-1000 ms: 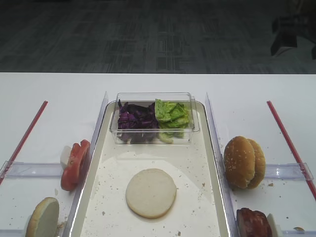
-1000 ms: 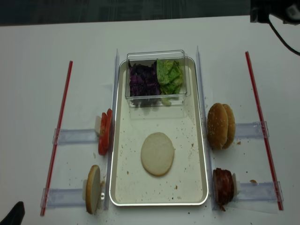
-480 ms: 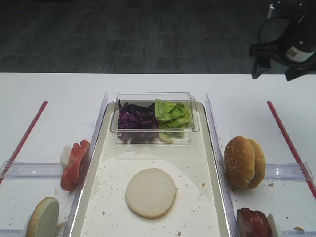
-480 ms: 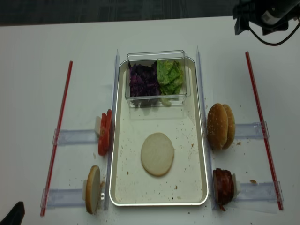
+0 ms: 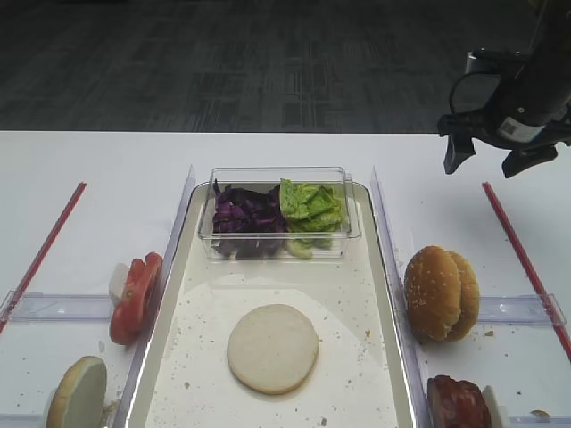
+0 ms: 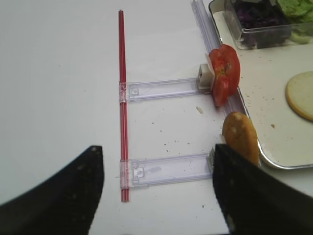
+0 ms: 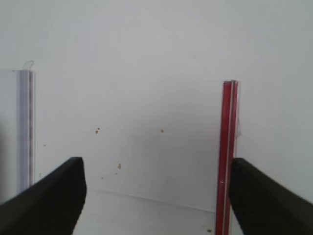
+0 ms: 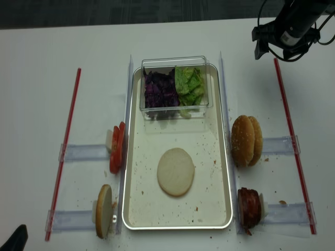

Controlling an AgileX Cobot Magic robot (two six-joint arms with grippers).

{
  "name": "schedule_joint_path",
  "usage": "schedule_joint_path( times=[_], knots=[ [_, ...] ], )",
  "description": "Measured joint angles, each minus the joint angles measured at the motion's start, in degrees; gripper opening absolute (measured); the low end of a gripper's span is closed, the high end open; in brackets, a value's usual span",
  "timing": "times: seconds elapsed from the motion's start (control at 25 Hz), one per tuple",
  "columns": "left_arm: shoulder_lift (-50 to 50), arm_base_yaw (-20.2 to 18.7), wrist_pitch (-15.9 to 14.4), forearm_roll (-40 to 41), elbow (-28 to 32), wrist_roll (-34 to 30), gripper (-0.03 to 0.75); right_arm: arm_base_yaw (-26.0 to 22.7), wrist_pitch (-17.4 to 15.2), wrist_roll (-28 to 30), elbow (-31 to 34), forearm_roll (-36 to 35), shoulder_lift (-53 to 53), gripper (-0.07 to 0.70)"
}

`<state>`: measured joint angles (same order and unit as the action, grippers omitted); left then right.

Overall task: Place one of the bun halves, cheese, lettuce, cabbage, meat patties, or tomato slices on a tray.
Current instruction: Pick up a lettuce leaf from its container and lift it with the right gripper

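At the far left, the left gripper (image 6: 156,188) is seen in its own wrist view and partly at the near left corner of one overhead view, hung above the white tabletop (image 5: 98,169) with its dark fingers spread wide and nothing held between them. Just beside the tray's left rim, the red round tomato slices (image 5: 136,295) are stood on edge in a clear plastic rail, and a pale-faced bun half (image 5: 78,394) is propped in the rail nearer the front. The long cream rectangular tray with a raised silvery rim (image 5: 385,294) is occupied by one bun half lying cut face up (image 5: 272,348) near its middle and by a small clear plastic tub (image 5: 278,212) at its far end, in which dark purple shredded cabbage (image 5: 247,218) and light-green crinkled lettuce (image 5: 310,208) are kept side by side. To the right of the tray, two golden seeded bun halves (image 5: 441,292) and the dark reddish-brown meat patties (image 5: 458,402) are held upright in rails. The right gripper (image 5: 486,159) is poised low over the far right of the table, jaws spread and empty. A descent from there could be misjudged: an upright bun might be toppled off its rail, or the thin red strip (image 5: 522,259) struck. Compared with a second ago, the right arm has been brought further into both overhead views and lowered; the food has been left unmoved.
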<state>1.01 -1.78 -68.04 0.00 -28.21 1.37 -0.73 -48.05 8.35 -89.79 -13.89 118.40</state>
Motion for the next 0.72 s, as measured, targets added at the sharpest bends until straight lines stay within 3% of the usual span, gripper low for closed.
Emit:
schedule_joint_path(
  times=[0.36, 0.56, 0.72],
  knots=[
    [0.0, 0.0, 0.0, 0.0, 0.1, 0.0, 0.44, 1.3, -6.7, 0.3, -2.4, -1.3, 0.0, 0.614],
    [0.0, 0.0, 0.0, 0.0, 0.1, 0.0, 0.44, 5.7, -11.1, 0.3, -8.0, -1.3, 0.0, 0.614],
    [0.0, 0.0, 0.0, 0.0, 0.1, 0.0, 0.44, 10.4, -12.4, 0.2, -11.8, -1.3, 0.0, 0.614]
  ],
)
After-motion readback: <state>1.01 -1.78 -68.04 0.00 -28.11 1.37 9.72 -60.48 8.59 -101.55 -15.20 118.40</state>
